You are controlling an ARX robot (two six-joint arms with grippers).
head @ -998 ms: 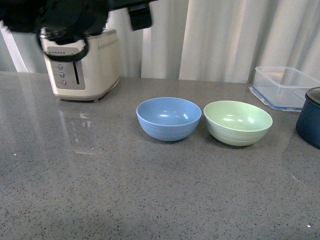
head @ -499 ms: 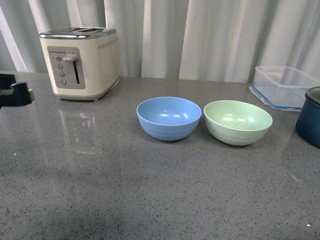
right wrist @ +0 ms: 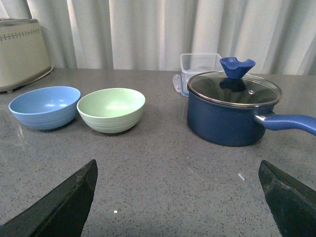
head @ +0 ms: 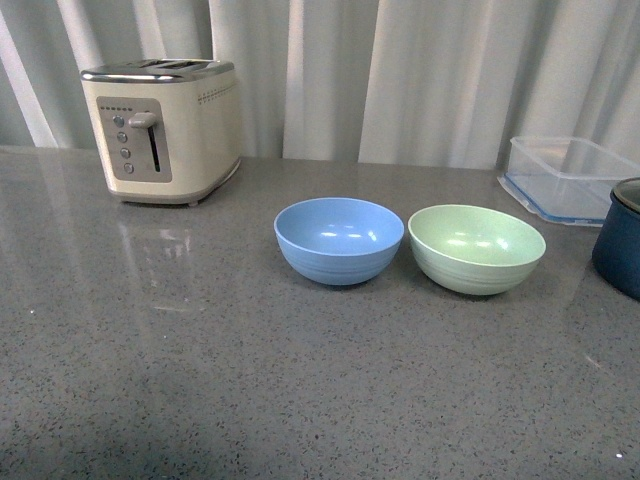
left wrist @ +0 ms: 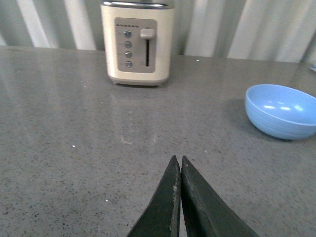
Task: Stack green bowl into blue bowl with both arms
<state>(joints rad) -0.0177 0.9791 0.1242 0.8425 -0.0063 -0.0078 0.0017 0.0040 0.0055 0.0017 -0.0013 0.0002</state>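
**A:** From the front, where do we find the bowls?

**B:** In the middle of the desk (head: 200, 380). The green bowl (head: 477, 248) stands upright just right of the blue bowl (head: 339, 240), with their rims almost meeting. The toaster (head: 160, 128) is far left, and the clear container (head: 570, 175) and navy pot (head: 620, 240) are far right. We see neither arm here.

**A:** And the left wrist view?

**B:** Our left jaws are pressed together and hold nothing. They point over bare desk, well left of the blue bowl.

**A:** The right wrist?

**B:** Our right jaws are spread wide and empty, nearer than both bowls. The pot stands right of the green bowl, a little apart.

**A:** What worries us?

**B:** The narrow gap between the rims, because a finger coming down there could shove the blue bowl away. A thin pinch on that smooth rim might slip and tip the green bowl. A wide swing could clip the pot's handle.
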